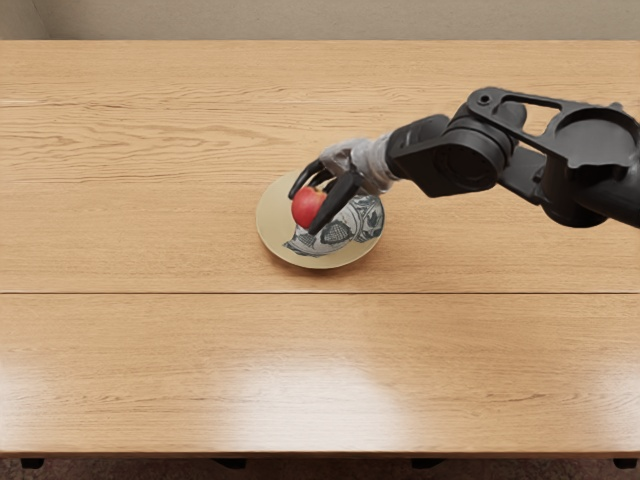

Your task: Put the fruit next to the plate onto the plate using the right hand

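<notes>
Right hand [340, 182] over plate [271, 224], fingers curled around red apple [304, 207]. Apple above plate's middle; touching plate or not, cannot tell. Plate flat on tabletop [150, 330], near centre.

bright, even, soft light falls from above. the wooden table [150, 330] carries a broad pale sheen across its near half, strongest at centre. a faint soft shadow lies on the plate [272, 225] beneath the right hand [340, 180] and the fruit [304, 206] it grips. the dark arm [470, 155] shows dull highlights. wood grain reads crisp throughout.
</notes>
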Robot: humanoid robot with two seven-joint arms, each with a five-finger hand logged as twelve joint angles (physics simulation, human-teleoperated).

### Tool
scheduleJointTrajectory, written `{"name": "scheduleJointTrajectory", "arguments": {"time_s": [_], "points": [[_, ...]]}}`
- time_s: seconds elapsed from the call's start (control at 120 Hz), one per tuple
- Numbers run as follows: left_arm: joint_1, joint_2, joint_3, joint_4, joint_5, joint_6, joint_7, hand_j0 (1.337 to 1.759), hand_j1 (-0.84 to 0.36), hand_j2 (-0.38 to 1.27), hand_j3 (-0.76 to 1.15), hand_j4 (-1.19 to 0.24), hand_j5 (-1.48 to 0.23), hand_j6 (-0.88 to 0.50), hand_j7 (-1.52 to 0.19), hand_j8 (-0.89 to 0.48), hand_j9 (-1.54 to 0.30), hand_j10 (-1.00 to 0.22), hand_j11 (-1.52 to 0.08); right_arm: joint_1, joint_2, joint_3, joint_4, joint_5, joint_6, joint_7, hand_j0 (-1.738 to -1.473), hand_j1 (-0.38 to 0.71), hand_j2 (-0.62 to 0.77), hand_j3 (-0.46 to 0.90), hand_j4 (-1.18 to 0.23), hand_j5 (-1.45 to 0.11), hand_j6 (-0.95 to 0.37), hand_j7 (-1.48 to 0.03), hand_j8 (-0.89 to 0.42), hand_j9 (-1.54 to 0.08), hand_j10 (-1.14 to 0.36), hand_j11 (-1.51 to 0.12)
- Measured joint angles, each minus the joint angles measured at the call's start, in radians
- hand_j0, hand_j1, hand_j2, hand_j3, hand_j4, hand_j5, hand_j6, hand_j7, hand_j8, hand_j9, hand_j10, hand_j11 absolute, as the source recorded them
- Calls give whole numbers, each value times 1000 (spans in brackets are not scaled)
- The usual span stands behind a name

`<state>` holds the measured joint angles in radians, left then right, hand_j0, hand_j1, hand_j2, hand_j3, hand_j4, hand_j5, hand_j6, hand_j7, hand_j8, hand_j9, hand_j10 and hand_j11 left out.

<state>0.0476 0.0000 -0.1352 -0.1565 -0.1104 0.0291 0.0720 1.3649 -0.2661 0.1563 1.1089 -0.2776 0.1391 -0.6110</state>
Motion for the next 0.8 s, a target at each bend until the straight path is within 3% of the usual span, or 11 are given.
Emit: {"name": "scheduleJointTrajectory", "arguments": {"time_s": [0.283,0.333,0.358,0.508,0.8], "points": [[0,0,0,0,0,0,0,1658,73,46,0,-230,-299,-230,-299,-230,-299,-230,-299,-6,7,-7,-31,-4,-4,0,-1648,281,125,0,-564,-991,-348,-986,-366,-1001,-653,-1012],[0,0,0,0,0,0,0,1658,73,46,0,-230,-299,-230,-299,-230,-299,-230,-299,-6,8,-8,-38,-5,-6,0,-1649,270,81,0,-567,-955,-405,-950,-369,-965,-648,-974],[0,0,0,0,0,0,0,1658,73,46,0,-230,-299,-230,-299,-230,-299,-230,-299,-6,8,-8,-41,-5,-7,0,-1649,259,73,0,-578,-933,-353,-927,-388,-941,-639,-949],[0,0,0,0,0,0,0,1658,73,46,0,-230,-299,-230,-299,-230,-299,-230,-299,-5,8,-8,-52,-5,-17,0,-1653,230,-8,0,-528,-777,-386,-772,-419,-780,-557,-784],[0,0,0,0,0,0,0,1658,73,46,0,-230,-299,-230,-299,-230,-299,-230,-299,4,7,-2,-59,-4,-30,0,-1657,81,-50,0,-368,-502,-335,-500,-329,-502,-357,-503]]}}
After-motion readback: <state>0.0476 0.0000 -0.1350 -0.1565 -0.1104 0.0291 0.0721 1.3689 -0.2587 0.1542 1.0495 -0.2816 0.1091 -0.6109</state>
